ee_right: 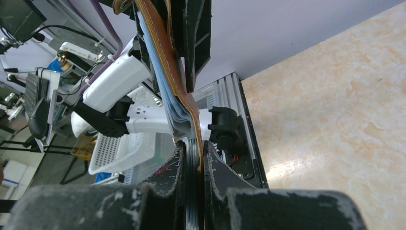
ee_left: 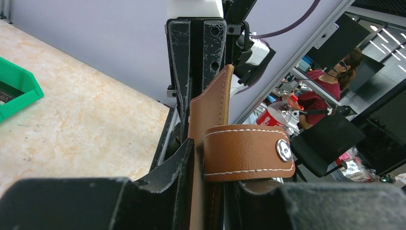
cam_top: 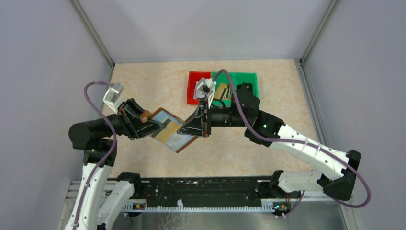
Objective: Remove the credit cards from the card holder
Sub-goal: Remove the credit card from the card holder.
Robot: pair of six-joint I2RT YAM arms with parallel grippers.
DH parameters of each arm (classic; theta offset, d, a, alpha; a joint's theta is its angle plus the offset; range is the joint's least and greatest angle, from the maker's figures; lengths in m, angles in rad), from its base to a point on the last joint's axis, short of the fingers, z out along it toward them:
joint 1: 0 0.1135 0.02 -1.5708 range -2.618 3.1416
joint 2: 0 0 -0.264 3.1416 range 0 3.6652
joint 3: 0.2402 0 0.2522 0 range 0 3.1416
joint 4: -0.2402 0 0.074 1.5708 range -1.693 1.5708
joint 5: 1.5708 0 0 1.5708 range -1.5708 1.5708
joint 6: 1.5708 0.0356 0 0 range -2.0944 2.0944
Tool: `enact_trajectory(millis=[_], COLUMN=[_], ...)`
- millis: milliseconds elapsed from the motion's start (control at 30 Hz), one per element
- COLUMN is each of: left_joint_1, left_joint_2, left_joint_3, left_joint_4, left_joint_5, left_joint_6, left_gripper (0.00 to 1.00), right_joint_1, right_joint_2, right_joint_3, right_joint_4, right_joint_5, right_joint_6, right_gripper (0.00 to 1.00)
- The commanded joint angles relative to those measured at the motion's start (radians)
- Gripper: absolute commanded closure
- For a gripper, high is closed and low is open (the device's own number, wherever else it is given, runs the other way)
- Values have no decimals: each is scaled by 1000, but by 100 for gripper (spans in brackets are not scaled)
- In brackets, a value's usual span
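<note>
The brown leather card holder (cam_top: pixel 183 149) hangs open above the table's middle, held by my right gripper. A tan credit card (cam_top: pixel 168 132) and pale blue sleeves (cam_top: pixel 180 140) show inside it. My left gripper (cam_top: pixel 152 125) is part open around the holder's left half. In the left wrist view the gripper's fingers stand around the leather (ee_left: pixel 210 110) just below the closing tab (ee_left: pixel 244 153) with its snap. My right gripper (cam_top: pixel 186 129) is shut on the right half. In the right wrist view the gripper (ee_right: pixel 194 154) clamps the leather edge (ee_right: pixel 165 52) together with the stacked pale blue sleeves (ee_right: pixel 163 91).
A red bin (cam_top: pixel 194 79) and a green bin (cam_top: pixel 245 80) stand side by side at the back, partly under my right arm; some items lie in them. The green bin's corner shows in the left wrist view (ee_left: pixel 14 91). Grey walls enclose the table.
</note>
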Motion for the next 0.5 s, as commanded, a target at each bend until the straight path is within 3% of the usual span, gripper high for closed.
enact_trajectory(millis=[0,200,467], left_joint_1=[-3,-3,-3], left_joint_2=[2,5,40], left_joint_3=[20,21,48], left_joint_4=[45,39,13], left_joint_5=[-20,-23,-33], left_joint_6=[-26,-37,-68], left_gripper=[68,77,100], right_joint_1=[-2,-2,-3], right_joint_2=[-11,-16,-33], right_joint_3=[0,-12,-38], right_joint_4=[79,84,117], right_joint_5=[-39,-44,-27], right_joint_6=[15,15,9], right_gripper=[100,100,100])
